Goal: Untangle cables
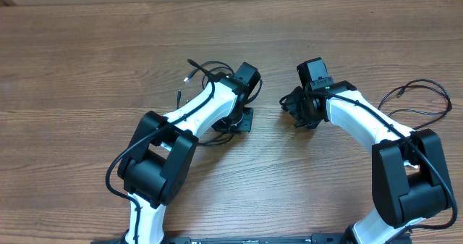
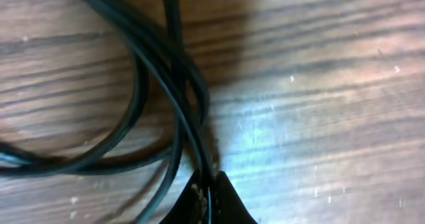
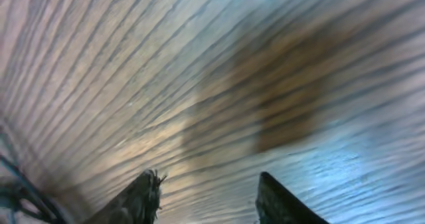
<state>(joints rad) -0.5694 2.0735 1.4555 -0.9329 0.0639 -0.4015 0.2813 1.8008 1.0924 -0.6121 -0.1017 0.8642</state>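
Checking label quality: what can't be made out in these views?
- Left wrist: cables blurred, running off the edges; left gripper cut off by the bottom edge.
- Overhead: left arm covers most of the tangle; plugs too small to identify.
- Right wrist: cables blurred, cut off by the lower left corner.

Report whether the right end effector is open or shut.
Open: the right end effector's fingertips stand apart over bare table, nothing between them.

On the table [image 1: 72, 56], a tangle of cables [image 1: 210, 72] lies just left of centre; a separate cable [image 1: 427, 83] loops at the right edge, well apart.
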